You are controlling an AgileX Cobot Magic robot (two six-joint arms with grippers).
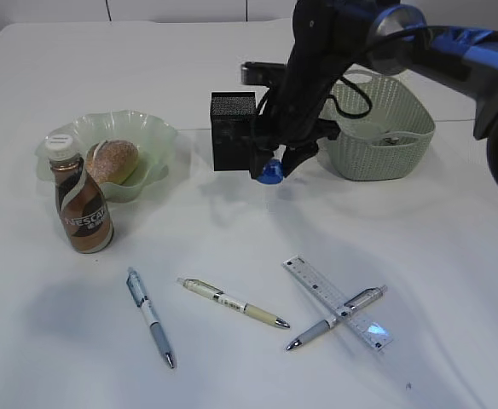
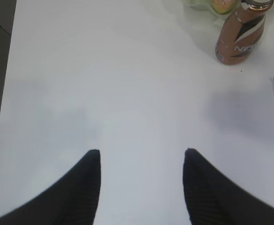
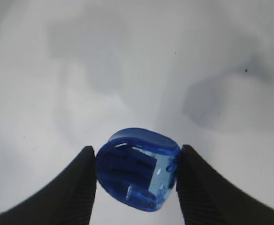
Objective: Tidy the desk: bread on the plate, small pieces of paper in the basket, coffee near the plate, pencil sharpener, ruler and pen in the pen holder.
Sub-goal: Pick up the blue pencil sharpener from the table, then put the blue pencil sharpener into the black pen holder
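We have the blue pencil sharpener (image 3: 138,169) pinched between the two jaws of our right pincer (image 1: 272,173), which are closed onto its sides so it hangs clear of the bench (image 1: 232,366). We carry it raised because the black pen holder (image 1: 233,131) stands just beside this pincer, and the sharpener must go in over its rim from above.

Our left pincer (image 2: 141,157) is spread apart with nothing between the jaws, hovering over bare bench; ahead of it and to its right stands the coffee bottle (image 2: 239,33), close to the green plate (image 1: 157,141) with the bread (image 1: 112,160) already on it.

Below our right pincer, nearer the bench's front edge, three pens and the ruler (image 1: 338,302) are not yet collected, one pen (image 1: 335,319) crossing the ruler. The basket (image 1: 377,128) sits just behind our right arm.
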